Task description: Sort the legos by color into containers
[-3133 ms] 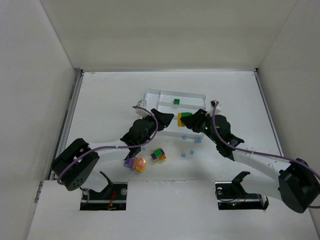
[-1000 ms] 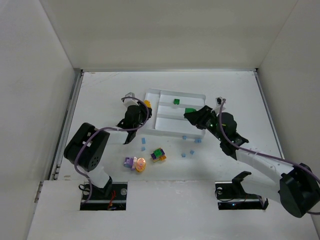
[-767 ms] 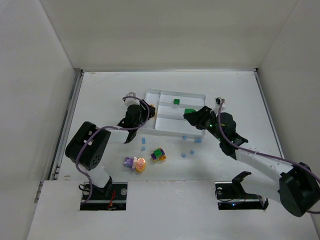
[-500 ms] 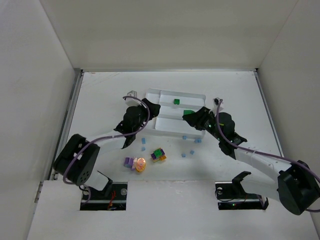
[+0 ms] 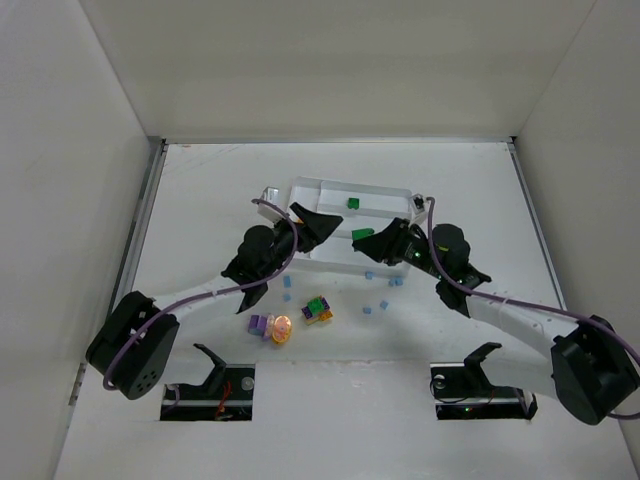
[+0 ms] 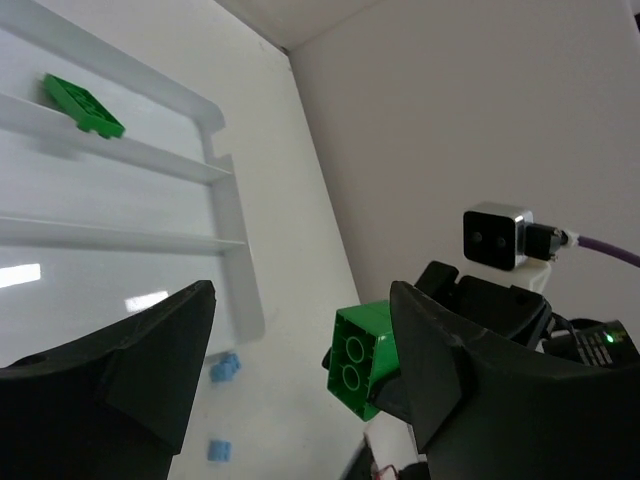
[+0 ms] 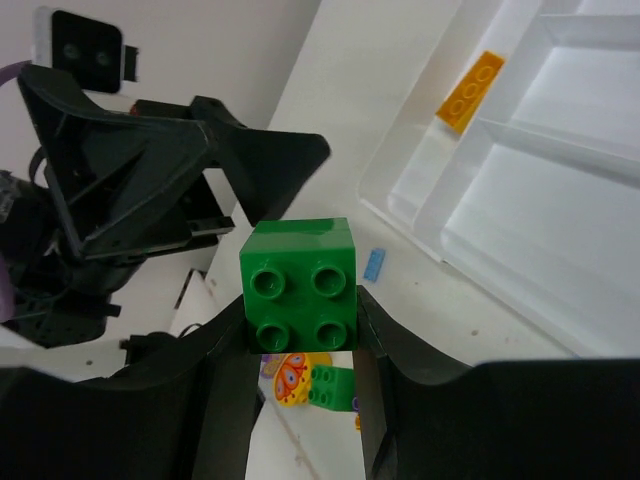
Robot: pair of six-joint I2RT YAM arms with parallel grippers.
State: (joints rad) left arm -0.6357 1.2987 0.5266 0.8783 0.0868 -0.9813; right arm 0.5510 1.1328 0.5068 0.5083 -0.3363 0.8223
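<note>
The right gripper (image 7: 301,302) is closed on a green square brick (image 7: 300,280), with a finger on each of two opposite sides and the studs turned up toward the wrist camera. In the overhead view the brick hangs over the near side of the white tray (image 5: 380,189), around its middle. The relation that matters is where the matching compartment lies. The only green piece already sorted, a flat green brick (image 5: 353,203), sits in the tray's far compartment, straight beyond the held brick and away from the arm bases, with thin dividers between the two. That compartment runs long from side to side, and the held brick is square. A forward reach therefore looks like all that is needed, and the wrist angle should matter little. An orange plate (image 7: 470,92) lies in the narrow compartment at the tray's left end, which is not the place for a green piece. The left gripper (image 6: 300,300) stands with its fingers spread wide and nothing between them, just beside the held brick on its left, over that left end of the tray. The right arm has the load and the direct line, so the crowding on that side is the likely hazard. Other loose bricks (image 5: 318,310) and light blue bits (image 5: 368,274) wait on the table in front of the tray.
</note>
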